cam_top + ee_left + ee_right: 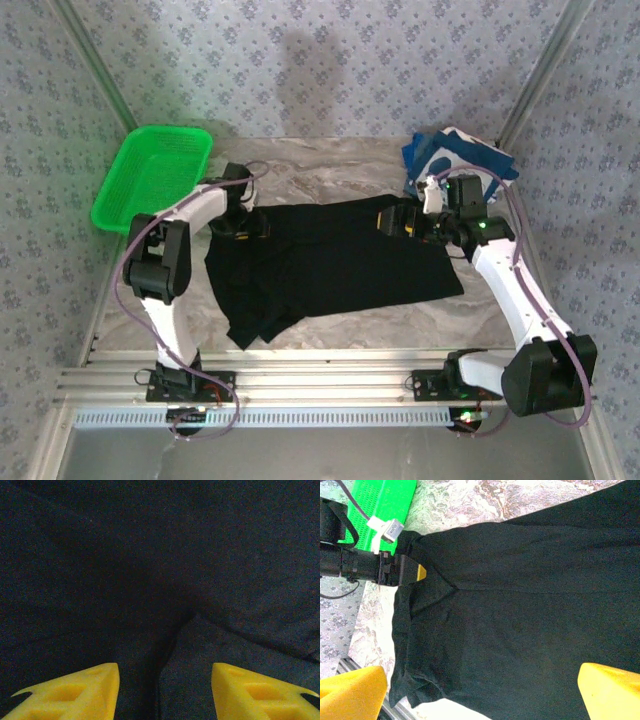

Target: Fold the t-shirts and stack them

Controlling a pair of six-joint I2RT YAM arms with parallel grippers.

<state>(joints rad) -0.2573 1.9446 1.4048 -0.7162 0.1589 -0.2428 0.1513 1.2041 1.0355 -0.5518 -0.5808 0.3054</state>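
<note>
A large black t-shirt (330,265) lies spread flat across the middle of the table. My left gripper (245,228) is low over its far left edge. In the left wrist view its yellow fingers (75,695) stand apart, with black cloth (150,555) and a crease under the gap (165,690). My right gripper (392,222) hovers over the shirt's far right part. Its yellow fingers (355,692) are spread wide above the black cloth (520,605), holding nothing (482,695). A navy blue t-shirt with white print (455,155) lies bunched at the back right corner.
A green plastic basket (150,175) stands at the back left, also seen in the right wrist view (380,500). The table has a marbled cover (380,320), and metal rails (320,378) run along its near edge. Patterned walls close in the back and sides.
</note>
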